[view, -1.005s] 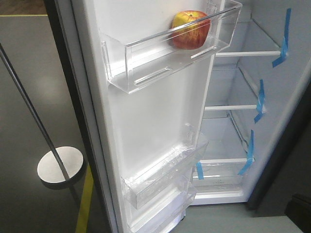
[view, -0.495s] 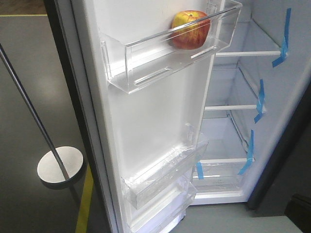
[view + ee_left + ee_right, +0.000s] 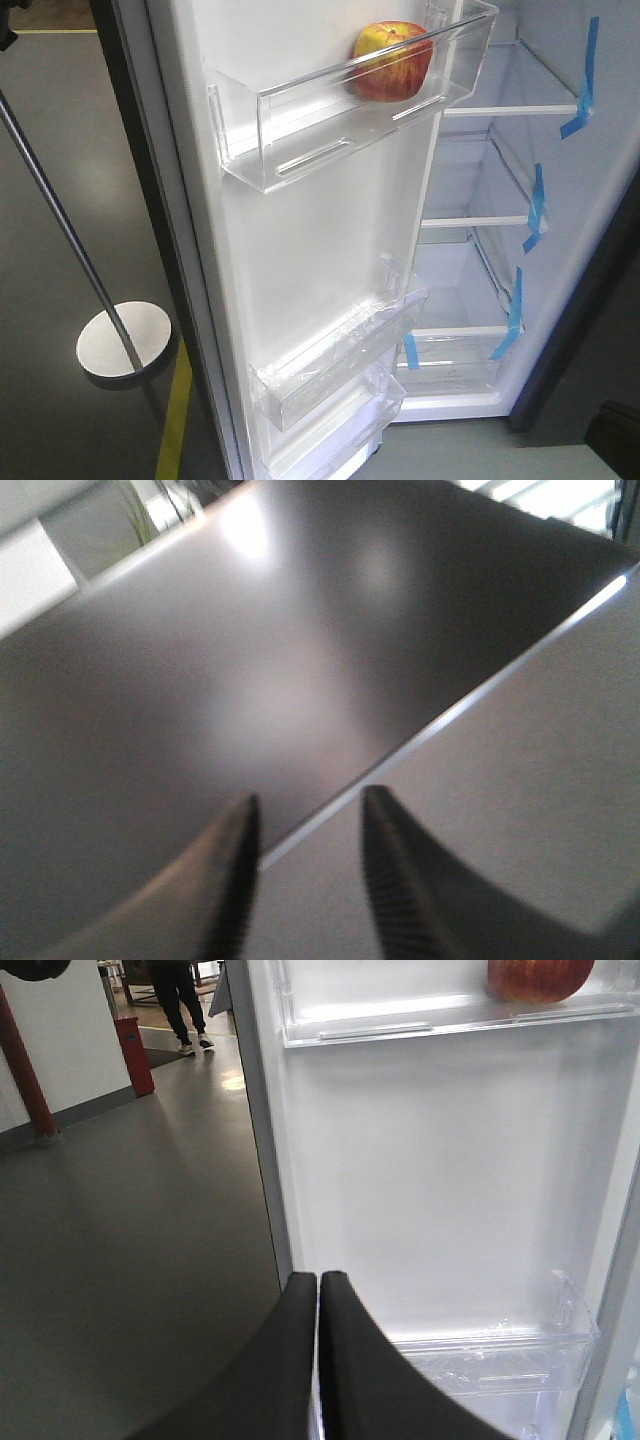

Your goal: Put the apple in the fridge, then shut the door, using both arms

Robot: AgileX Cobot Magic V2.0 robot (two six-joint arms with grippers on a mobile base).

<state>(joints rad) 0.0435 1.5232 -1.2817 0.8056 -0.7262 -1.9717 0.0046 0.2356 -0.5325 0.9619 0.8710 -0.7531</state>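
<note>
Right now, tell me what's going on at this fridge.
The apple sits in the upper clear bin of the open door, with nothing holding it. The right gripper is shut and empty, pointing at the door's white inner face. The left gripper is open before a blurred dark panel. The fridge is not yet closed.

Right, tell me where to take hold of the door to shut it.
Take the door by its free outer edge, below the bin holding the apple, coming from the dark outer side. That edge is straight, bare and farthest from the fridge; no handle shows.
</note>
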